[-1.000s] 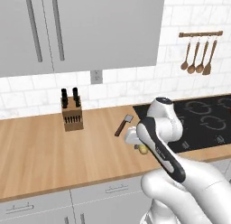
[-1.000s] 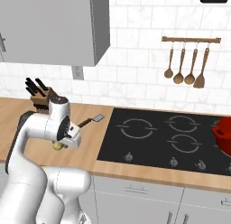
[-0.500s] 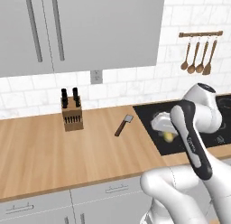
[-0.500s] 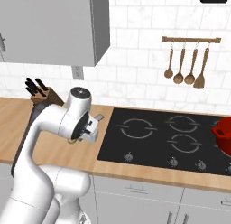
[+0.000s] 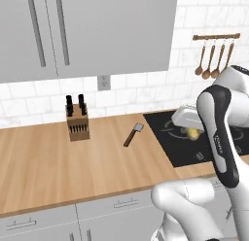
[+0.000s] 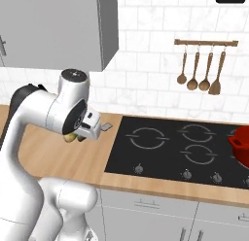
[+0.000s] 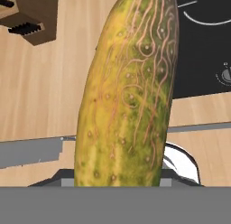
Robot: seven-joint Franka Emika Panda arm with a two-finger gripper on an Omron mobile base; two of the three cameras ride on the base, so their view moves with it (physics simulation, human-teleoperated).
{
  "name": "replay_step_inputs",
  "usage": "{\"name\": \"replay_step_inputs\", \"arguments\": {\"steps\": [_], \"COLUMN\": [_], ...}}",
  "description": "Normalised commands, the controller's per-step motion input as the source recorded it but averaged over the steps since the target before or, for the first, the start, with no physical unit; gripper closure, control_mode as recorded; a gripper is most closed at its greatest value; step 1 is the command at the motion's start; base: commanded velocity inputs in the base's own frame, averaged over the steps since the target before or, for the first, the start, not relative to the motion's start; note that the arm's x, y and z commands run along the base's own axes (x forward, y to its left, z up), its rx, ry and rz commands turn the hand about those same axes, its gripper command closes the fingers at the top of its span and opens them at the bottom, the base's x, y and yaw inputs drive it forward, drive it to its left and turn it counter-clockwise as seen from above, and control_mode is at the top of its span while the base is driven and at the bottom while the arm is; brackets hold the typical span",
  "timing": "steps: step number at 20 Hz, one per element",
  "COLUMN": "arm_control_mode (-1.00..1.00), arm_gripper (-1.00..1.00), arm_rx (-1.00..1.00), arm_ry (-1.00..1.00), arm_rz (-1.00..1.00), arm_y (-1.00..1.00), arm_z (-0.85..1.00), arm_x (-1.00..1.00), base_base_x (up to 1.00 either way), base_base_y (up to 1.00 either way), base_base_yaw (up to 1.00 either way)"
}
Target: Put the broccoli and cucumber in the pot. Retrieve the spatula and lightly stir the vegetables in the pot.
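My gripper (image 5: 188,124) is shut on the cucumber (image 7: 128,92), a long yellow-green vegetable with darker streaks that runs up the middle of the hand view. Its yellow end (image 5: 193,133) pokes out below the hand, over the stove's left edge. From the right base the cucumber (image 6: 71,137) hangs under the hand above the counter beside the stove. The spatula (image 5: 133,135), grey blade and dark handle, lies flat on the counter left of the stove. The red pot (image 6: 241,145) stands at the stove's far right. The broccoli is out of view.
A knife block (image 5: 78,121) stands on the wooden counter (image 5: 58,162) near the wall. Wooden spoons and a wooden spatula (image 6: 204,65) hang on a rail above the black stove (image 6: 185,147). Grey cabinets hang overhead.
The arm has swung to the right with the cucumber in its grip, from over the counter near the spatula to the stove's left edge. The spatula has not moved.
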Motion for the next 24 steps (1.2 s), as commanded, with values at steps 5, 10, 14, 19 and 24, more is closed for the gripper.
{"name": "replay_step_inputs", "arguments": {"steps": [5, 10, 14, 19, 24], "arm_control_mode": [-1.00, -1.00, 1.00, 1.00, 1.00], "arm_gripper": [1.00, 1.00, 1.00, 1.00, 1.00], "arm_rx": [-0.02, 0.00, 0.00, 0.00, 0.00], "arm_ry": [0.00, 0.00, 0.00, 0.00, 0.00], "arm_rz": [0.00, 0.00, 0.00, 0.00, 0.00], "arm_y": [0.00, 0.00, 0.00, 0.00, 0.00], "arm_z": [0.06, 0.00, 0.00, 0.00, 0.00], "arm_x": [-0.11, 0.00, 0.00, 0.00, 0.00], "base_base_x": [0.00, 0.00, 0.00, 0.00, 0.00], "base_base_y": [0.00, 0.00, -0.68, -1.00, -1.00], "base_base_yaw": [0.00, 0.00, -0.01, -0.05, -0.04]}}
